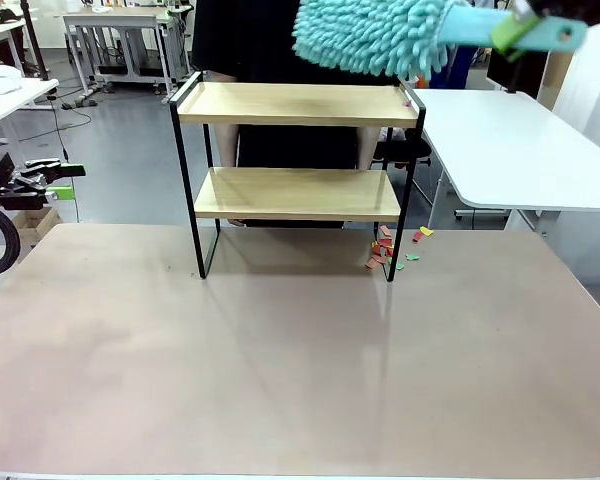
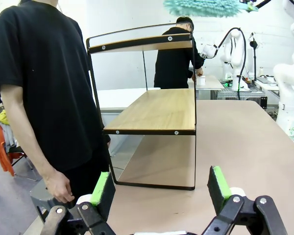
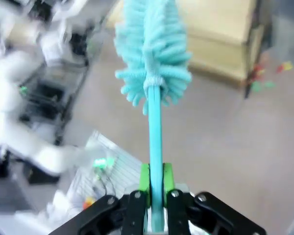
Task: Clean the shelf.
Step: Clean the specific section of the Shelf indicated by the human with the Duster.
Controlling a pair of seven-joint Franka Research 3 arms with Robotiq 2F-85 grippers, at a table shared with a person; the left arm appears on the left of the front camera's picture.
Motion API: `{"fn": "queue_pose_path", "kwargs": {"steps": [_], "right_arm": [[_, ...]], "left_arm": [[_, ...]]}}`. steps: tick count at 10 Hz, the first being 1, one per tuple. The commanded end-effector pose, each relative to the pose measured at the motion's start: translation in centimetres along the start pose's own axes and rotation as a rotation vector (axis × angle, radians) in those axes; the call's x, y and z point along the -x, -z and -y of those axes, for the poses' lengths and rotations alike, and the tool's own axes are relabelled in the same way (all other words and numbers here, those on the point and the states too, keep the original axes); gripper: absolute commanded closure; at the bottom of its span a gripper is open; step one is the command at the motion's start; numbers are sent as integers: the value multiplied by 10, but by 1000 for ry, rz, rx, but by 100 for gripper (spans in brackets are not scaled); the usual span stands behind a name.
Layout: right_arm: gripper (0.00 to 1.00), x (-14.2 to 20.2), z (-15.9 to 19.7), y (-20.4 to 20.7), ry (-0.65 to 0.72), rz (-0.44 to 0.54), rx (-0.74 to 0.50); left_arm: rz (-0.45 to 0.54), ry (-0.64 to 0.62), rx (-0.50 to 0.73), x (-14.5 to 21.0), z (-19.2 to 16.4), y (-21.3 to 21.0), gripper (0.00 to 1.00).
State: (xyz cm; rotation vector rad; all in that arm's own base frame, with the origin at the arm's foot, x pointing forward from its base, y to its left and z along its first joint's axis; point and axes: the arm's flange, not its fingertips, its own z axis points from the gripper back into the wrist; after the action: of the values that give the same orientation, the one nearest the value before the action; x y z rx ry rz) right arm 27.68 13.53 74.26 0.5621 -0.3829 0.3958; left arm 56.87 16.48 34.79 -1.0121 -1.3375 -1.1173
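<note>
Tan, matte tabletop is stretching away from the front camera, with the shelf standing at its far middle: two pale wooden boards in a thin black metal frame. Bright paper scraps are lying at its right foot, and a shaggy teal duster is hanging above its top right corner. White tables and grey flooring are showing beyond.

From the left wrist, the left gripper is holding its green-padded fingers wide apart with nothing between them. It is facing the shelf's end, near a person in a black T-shirt.

From the right wrist, the right gripper is clamping the duster's smooth teal handle, its fluffy head pointing toward the blurred shelf.
</note>
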Motion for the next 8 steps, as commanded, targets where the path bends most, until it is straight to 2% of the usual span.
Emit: {"fn": "queue_pose_path", "kwargs": {"steps": [1, 4, 6, 8], "right_arm": [[87, 17, 1, -6, -193, -98, -54], [87, 50, -8, 14, -440, -249, -13], [87, 72, -7, 39, -504, -348, 58], [87, 91, 13, 66, -593, -450, 127]], "left_arm": [[-6, 6, 3, -3, 2, 1, 0], [-6, 6, 3, -3, 2, 1, 0], [-6, 6, 3, -3, 2, 1, 0], [-6, 6, 3, -3, 2, 1, 0]]}}
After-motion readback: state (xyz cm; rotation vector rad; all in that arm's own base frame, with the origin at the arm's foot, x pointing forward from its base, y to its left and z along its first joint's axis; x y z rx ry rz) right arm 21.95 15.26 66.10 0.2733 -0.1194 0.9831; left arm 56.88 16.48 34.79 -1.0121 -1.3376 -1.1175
